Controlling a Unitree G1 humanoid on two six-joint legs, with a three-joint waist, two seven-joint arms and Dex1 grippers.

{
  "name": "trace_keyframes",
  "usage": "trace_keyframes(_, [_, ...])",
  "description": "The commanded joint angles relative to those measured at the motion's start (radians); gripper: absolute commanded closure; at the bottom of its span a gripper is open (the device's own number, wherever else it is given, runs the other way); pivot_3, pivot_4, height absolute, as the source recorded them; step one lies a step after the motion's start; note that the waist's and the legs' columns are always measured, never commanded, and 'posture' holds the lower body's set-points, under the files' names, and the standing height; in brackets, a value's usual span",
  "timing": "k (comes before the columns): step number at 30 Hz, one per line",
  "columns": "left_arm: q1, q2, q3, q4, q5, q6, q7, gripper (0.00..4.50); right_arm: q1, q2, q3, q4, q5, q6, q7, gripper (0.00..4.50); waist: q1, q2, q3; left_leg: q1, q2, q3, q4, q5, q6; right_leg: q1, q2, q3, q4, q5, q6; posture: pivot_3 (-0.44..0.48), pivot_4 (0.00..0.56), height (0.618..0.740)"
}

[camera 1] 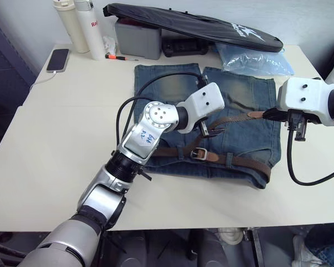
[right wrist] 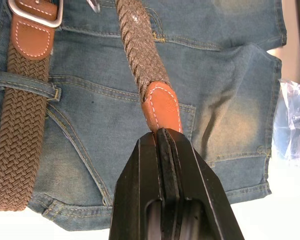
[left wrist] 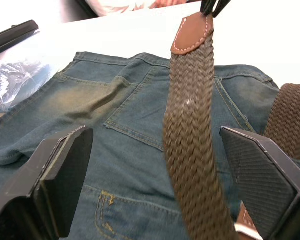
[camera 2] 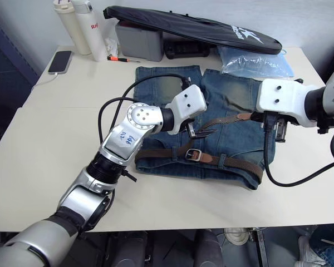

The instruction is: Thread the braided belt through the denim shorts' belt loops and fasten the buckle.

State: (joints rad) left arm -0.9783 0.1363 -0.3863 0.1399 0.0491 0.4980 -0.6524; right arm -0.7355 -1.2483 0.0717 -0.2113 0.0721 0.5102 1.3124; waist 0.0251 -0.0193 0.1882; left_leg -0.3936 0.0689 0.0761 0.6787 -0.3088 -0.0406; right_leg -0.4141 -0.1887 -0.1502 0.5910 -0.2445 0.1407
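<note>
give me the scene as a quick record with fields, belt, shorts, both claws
braided belt: lies along the waistband, not through the buckle, free end lifted across the shorts
buckle: silver, on the waistband near the middle
belt tip: tan leather, pinched by the right claw
denim shorts: flat on the table
left claw: open, fingers either side of the raised strap
right claw: shut on the belt tip

Table (camera 1: 55, 144) left of denim shorts (camera 1: 256, 100) open; far edge blocked (bottles (camera 1: 83, 25), black bag (camera 1: 211, 25), plastic bag (camera 1: 253, 58)).
</note>
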Motion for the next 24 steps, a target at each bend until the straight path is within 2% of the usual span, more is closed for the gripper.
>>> trace_keyframes(1, [-0.055,-0.023,-0.014,0.026,0.04,-0.058,0.029,0.6,-0.026,-0.01,-0.04,-0.02,0.015,0.008,-0.011,4.5,0.001,0.0,0.0,0.0,0.0,0.0,0.0,0.0,0.0,0.0,0.0,0.0,0.0,0.0,0.0,0.0,0.15,0.74])
trace_keyframes(3, [-0.069,-0.037,-0.016,0.052,0.045,-0.076,0.028,1.3,-0.025,-0.009,-0.042,-0.022,0.019,0.013,-0.012,4.5,0.001,0.0,0.0,0.0,0.0,0.0,0.0,0.0,0.0,0.0,0.0,0.0,0.0,0.0,0.0,0.0,0.15,0.74])
trace_keyframes(9, [-0.072,-0.062,0.001,0.099,0.028,-0.093,0.006,4.18,-0.016,-0.01,-0.044,-0.035,0.033,0.038,-0.027,4.5,0.0,0.0,0.0,0.0,0.0,0.0,0.0,0.0,0.0,0.0,0.0,0.0,0.0,0.0,0.0,0.0,0.15,0.74])
trace_keyframes(10, [-0.07,-0.065,0.006,0.102,0.024,-0.091,0.004,4.43,-0.014,-0.011,-0.044,-0.038,0.036,0.042,-0.029,4.5,0.0,0.0,0.0,0.0,0.0,0.0,0.0,0.0,0.0,0.0,0.0,0.0,0.0,0.0,0.0,0.0,0.15,0.74])
trace_keyframes(14, [-0.049,-0.073,0.05,0.101,-0.017,-0.048,-0.002,4.43,0.001,0.006,-0.066,-0.065,0.082,0.105,-0.042,4.5,0.0,0.0,0.0,0.0,0.0,0.0,0.0,0.0,0.0,0.0,0.0,0.0,0.0,0.0,0.0,0.0,0.15,0.74])
trace_keyframes(17, [-0.012,-0.073,0.093,0.088,-0.048,0.005,0.01,4.5,0.013,0.013,-0.113,-0.09,0.157,0.191,-0.041,3.65,0.001,0.0,0.0,0.0,0.0,0.0,0.0,0.0,0.0,0.0,0.0,0.0,0.0,0.0,0.0,0.0,0.15,0.74])
trace_keyframes(18, [0.005,-0.081,0.114,0.085,-0.068,0.039,0.018,4.5,0.022,0.008,-0.135,-0.102,0.185,0.221,-0.036,3.1,0.001,0.0,0.0,0.0,0.0,0.0,0.0,0.0,0.0,0.0,0.0,0.0,0.0,0.0,0.0,0.0,0.15,0.74])
trace_keyframes(20, [0.035,-0.088,0.145,0.074,-0.092,0.092,0.035,4.5,0.031,-0.002,-0.172,-0.116,0.225,0.264,-0.035,2.32,0.001,0.0,0.0,0.0,0.0,0.0,0.0,0.0,0.0,0.0,0.0,0.0,0.0,0.0,0.0,0.0,0.15,0.74])
trace_keyframes(21, [0.048,-0.087,0.154,0.065,-0.097,0.112,0.044,4.5,0.034,-0.007,-0.187,-0.121,0.241,0.281,-0.038,1.74,0.001,0.0,0.0,0.0,0.0,0.0,0.0,0.0,0.001,0.0,0.0,0.0,0.0,0.0,0.0,0.0,0.15,0.74])
trace_keyframes(24, [0.107,-0.088,0.232,0.017,-0.14,0.213,0.096,4.5,0.122,-0.026,-0.236,-0.175,0.278,0.291,-0.021,0.26,0.003,0.0,0.0,-0.001,0.0,-0.001,0.0,0.0,0.001,0.0,0.0,0.0,0.0,0.0,0.0,0.0,0.15,0.74])
